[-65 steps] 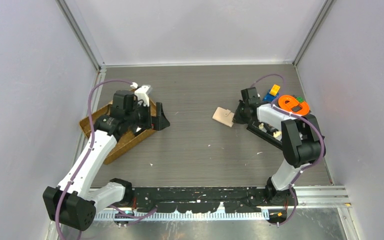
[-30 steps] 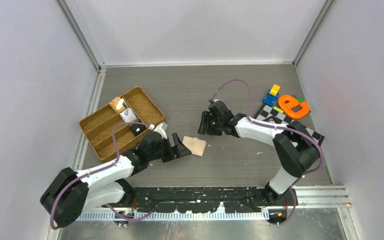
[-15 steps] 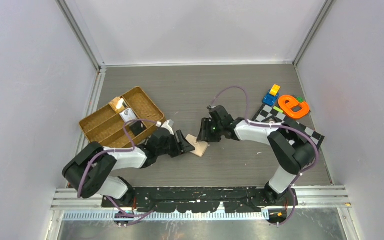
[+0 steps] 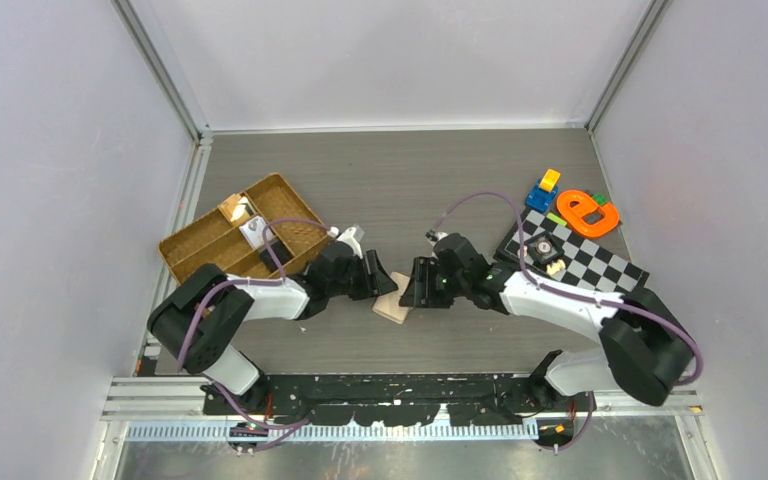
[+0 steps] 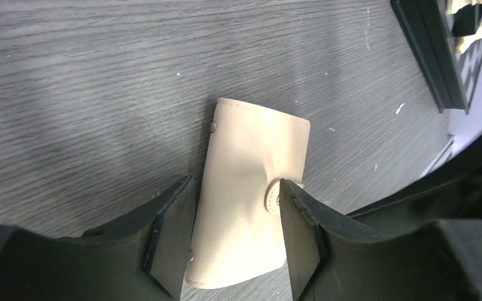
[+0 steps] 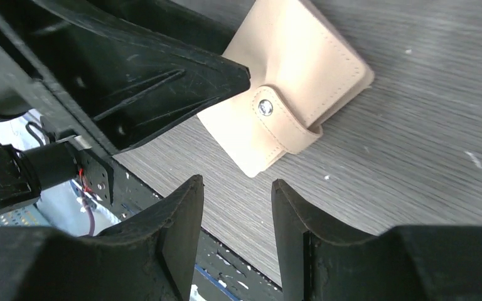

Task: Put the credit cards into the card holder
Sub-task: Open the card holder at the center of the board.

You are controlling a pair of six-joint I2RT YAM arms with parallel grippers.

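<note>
Card holder (image 5: 254, 182): lies flat and shut on the table (image 5: 100, 75), between the two arms and toward their side; its snap tab (image 6: 282, 122) is buttoned over the fold, so no pocket can be reached yet
Left gripper (image 5: 235, 183): reaches in low from the tray side; jaws at a middling width, astride the holder's two long edges, one finger overlapping the snap end; probably set so to pin the body steady; whether it truly pinches, I cannot tell
Right gripper (image 6: 237, 185): faces the left one across the holder; jaws parted with nothing between them, tips just short of the tab end; likely placed there to work the tab loose while the other arm holds
Credit cards: not made out in any view; small pale things sit in the compartments of the wicker tray (image 4: 195, 225), too small to name
Step in hand: opening the holder, by my judgement; the cards come after
Risk: the soft leather may slide or buckle if only one side bears on it; the snap wants a pull away from a pinned body
</note>
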